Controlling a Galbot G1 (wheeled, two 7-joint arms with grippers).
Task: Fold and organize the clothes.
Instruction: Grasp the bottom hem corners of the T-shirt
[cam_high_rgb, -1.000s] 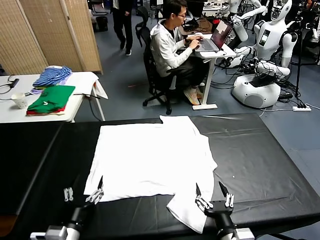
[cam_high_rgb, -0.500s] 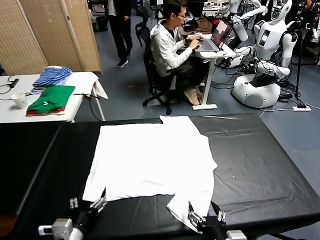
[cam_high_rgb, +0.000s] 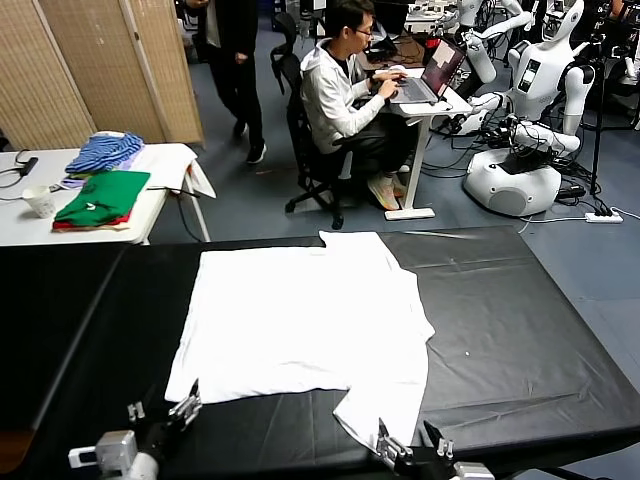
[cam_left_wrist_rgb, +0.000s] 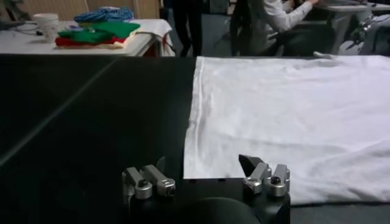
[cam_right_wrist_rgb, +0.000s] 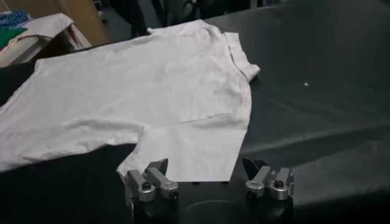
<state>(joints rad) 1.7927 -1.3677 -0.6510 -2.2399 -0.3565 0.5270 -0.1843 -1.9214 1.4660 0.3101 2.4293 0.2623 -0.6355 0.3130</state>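
The black surface fills the lower head view, its near edge cut off by the frame. On it the white T-shirt lies spread flat, plain side up, neck end toward the robot's right; no print, label or lettering can be read on it. One sleeve reaches toward the near edge, the other points away at the far edge. The cloth has not shifted since the earlier frames.

Beyond the surface, a white side table carries a folded green garment on a red one and a blue-striped garment behind; a paper cup stands beside them, any marking too small to tell. A seated man types on a laptop; no writing on its lid is legible. A walking person, head cut off by the frame, has come nearer than a second ago.

The left tool sits low at the near edge, just short of the shirt's hem corner, fingers released and spread, holding nothing. It has barely moved from where it was a second ago. The right tool is likewise released and empty, partly cut off at the bottom edge, its tips at the end of the near sleeve; it has sunk lower. In the wrist views both sets of fingertips frame the cloth's edge, and whether they touch it cannot be told.
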